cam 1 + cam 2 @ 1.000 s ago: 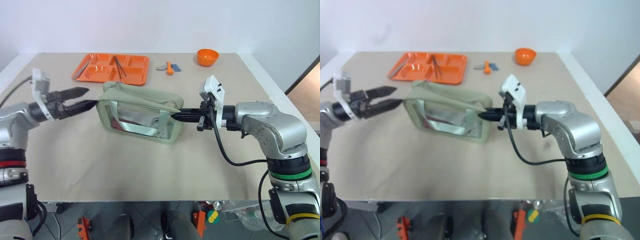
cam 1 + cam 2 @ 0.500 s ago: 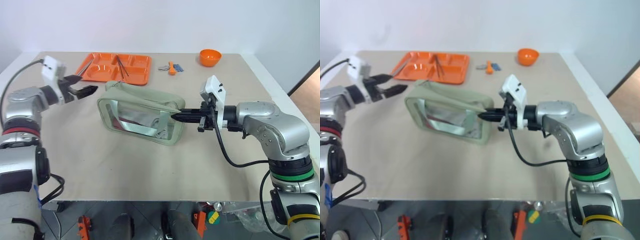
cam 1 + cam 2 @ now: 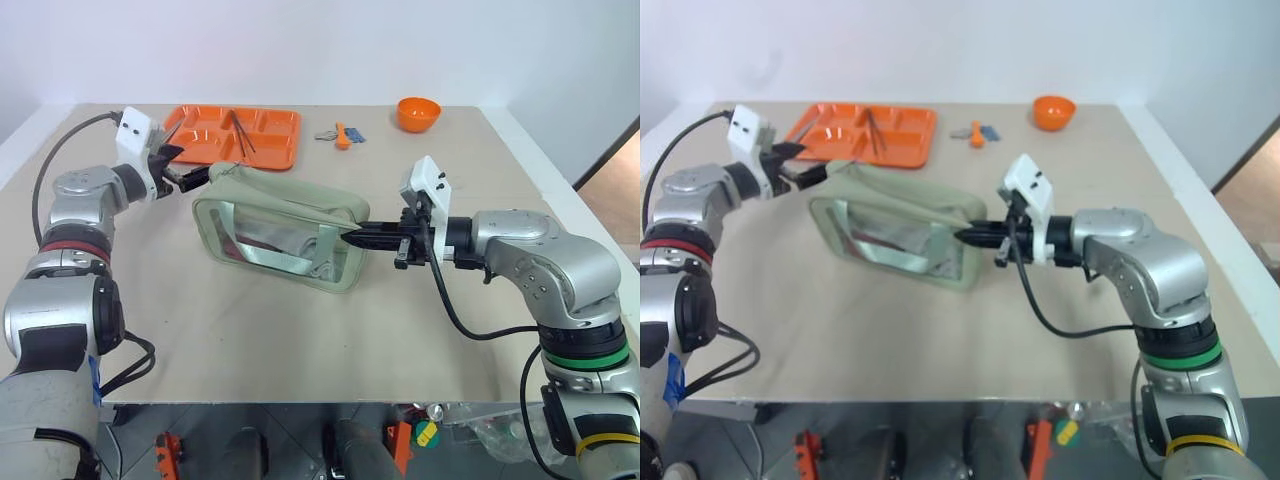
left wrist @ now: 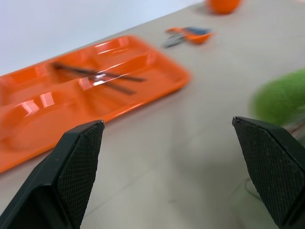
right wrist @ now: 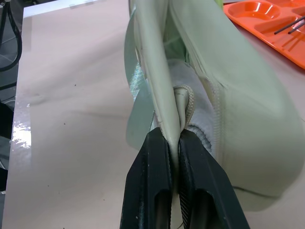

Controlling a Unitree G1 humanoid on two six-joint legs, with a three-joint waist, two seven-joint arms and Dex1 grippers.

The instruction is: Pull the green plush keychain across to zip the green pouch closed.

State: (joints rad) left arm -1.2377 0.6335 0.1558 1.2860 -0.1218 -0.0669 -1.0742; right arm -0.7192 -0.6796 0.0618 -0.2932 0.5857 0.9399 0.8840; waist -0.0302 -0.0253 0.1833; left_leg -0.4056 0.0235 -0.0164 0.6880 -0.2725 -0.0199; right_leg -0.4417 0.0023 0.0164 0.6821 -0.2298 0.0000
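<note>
Your right gripper [image 5: 174, 143] has its two black fingers pressed together on the near end of the green pouch [image 3: 285, 225], pinching a fold of the pale fabric and a bit of cord at the pouch's right-hand corner; in the head views the fingertips sit right at that corner, the gripper pointing toward the robot's left. Your left gripper [image 3: 190, 177] has its fingers [image 4: 78, 157] spread wide — nothing lies between them; they sit at the pouch's far left corner, just beside the top edge, and whether they touch the fabric you cannot tell.

In the left wrist view a blurred patch of bright green fuzz shows just beside one finger; that looks like the green plush keychain [image 4: 281, 98], at the pouch's left end, not gripped.

The pouch lies in the middle of the table [image 3: 300, 340], on its side, its clear panel facing the robot, a light green strap lying across the outside of the panel.

Behind the pouch sits an orange tray [image 3: 262, 140] with thin dark utensils lying in it; further right — well apart from the pouch — lie a small orange and blue item [image 3: 341, 133] and an orange bowl [image 3: 417, 113].
</note>
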